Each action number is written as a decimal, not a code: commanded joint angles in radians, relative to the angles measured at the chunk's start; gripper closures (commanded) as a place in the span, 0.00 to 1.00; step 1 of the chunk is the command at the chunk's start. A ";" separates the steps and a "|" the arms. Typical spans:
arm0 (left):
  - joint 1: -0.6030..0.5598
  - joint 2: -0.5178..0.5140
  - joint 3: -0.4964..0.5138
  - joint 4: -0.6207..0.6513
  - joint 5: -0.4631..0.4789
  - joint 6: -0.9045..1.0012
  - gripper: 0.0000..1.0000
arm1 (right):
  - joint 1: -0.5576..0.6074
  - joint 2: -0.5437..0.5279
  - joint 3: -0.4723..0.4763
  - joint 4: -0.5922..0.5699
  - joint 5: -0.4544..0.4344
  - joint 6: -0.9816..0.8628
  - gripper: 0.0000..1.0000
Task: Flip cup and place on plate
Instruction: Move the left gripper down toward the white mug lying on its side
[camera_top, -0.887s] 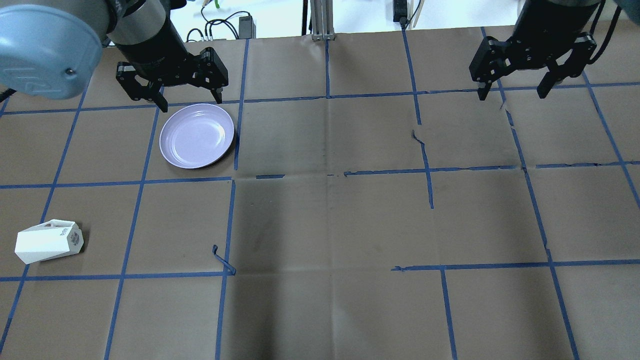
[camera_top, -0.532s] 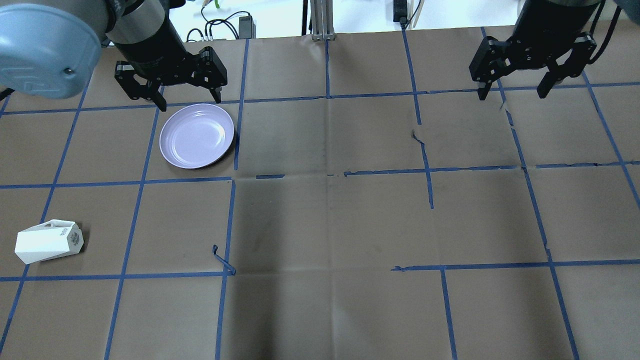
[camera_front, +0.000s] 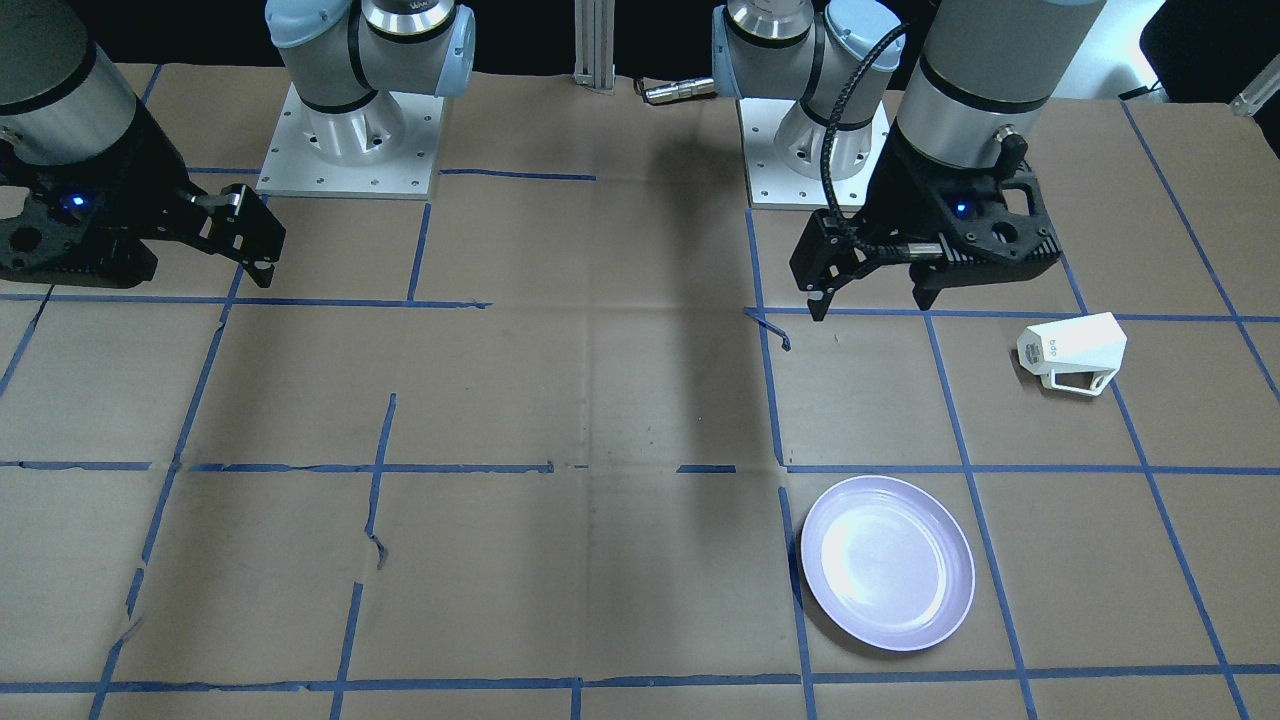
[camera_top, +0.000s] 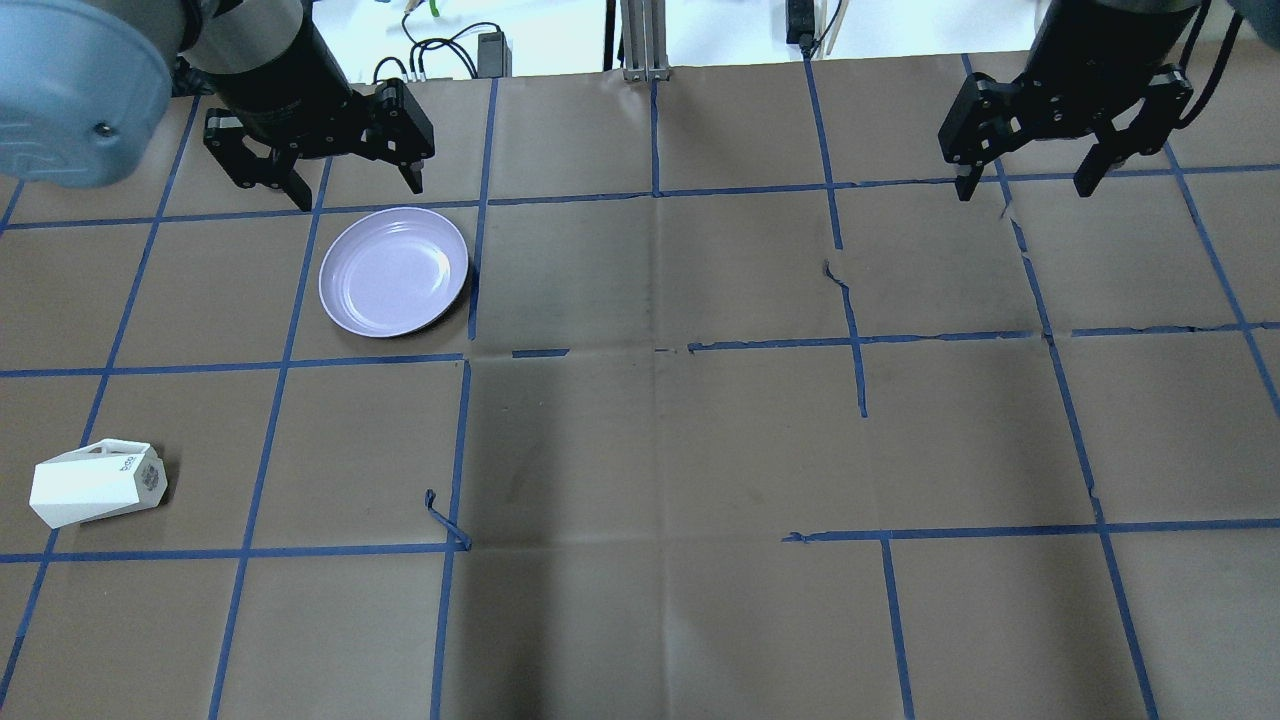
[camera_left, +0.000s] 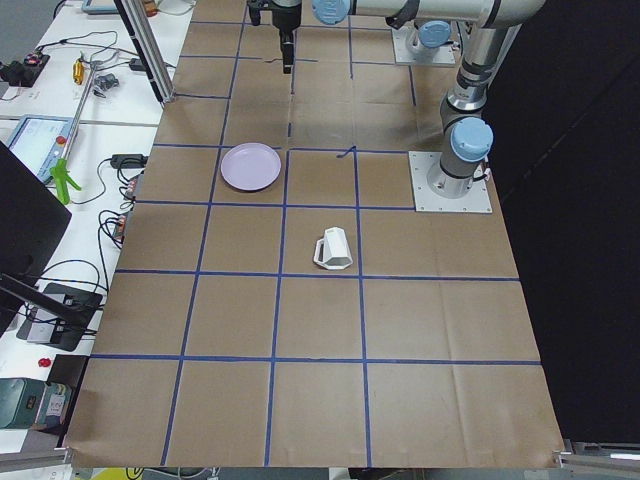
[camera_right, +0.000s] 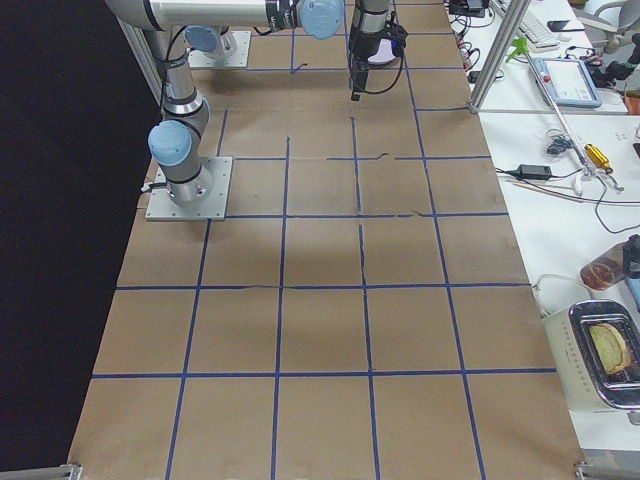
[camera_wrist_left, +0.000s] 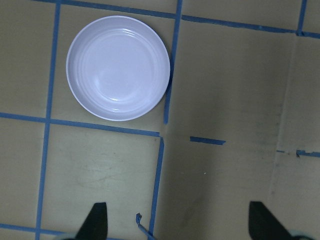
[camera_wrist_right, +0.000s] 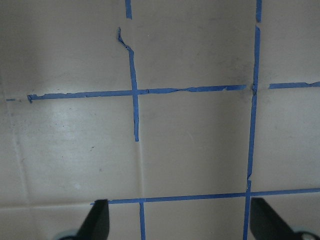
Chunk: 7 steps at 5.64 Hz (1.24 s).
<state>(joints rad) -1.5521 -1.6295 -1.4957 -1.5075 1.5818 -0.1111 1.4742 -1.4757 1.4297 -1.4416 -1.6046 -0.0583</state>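
The white faceted cup (camera_top: 95, 485) lies on its side near the table's left edge, handle upward in the overhead view; it also shows in the front view (camera_front: 1072, 350) and the left view (camera_left: 333, 249). The lavender plate (camera_top: 393, 271) sits empty on the table, well apart from the cup, and shows in the left wrist view (camera_wrist_left: 118, 67). My left gripper (camera_top: 357, 195) is open and empty, hanging above the table on my side of the plate. My right gripper (camera_top: 1023, 190) is open and empty at the far right, over bare paper.
Brown paper with a blue tape grid covers the table. A loose curl of tape (camera_top: 447, 525) sticks up near the middle left. The two arm bases (camera_front: 345, 140) stand at the robot's edge. Cables and desk gear lie beyond the far edge.
My left gripper has moved a little to the left. The cup, plate and right arm have not moved.
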 joint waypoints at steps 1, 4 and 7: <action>0.202 0.065 -0.024 -0.049 0.000 0.222 0.01 | 0.000 0.000 0.000 0.001 0.000 0.000 0.00; 0.644 0.056 -0.026 -0.069 0.000 0.793 0.01 | 0.000 0.000 0.000 0.001 0.000 0.000 0.00; 0.999 -0.039 -0.046 -0.056 -0.022 1.190 0.01 | 0.000 0.000 0.000 0.000 0.000 0.000 0.00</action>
<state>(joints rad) -0.6349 -1.6351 -1.5377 -1.5646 1.5677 0.9988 1.4741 -1.4757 1.4296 -1.4418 -1.6045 -0.0583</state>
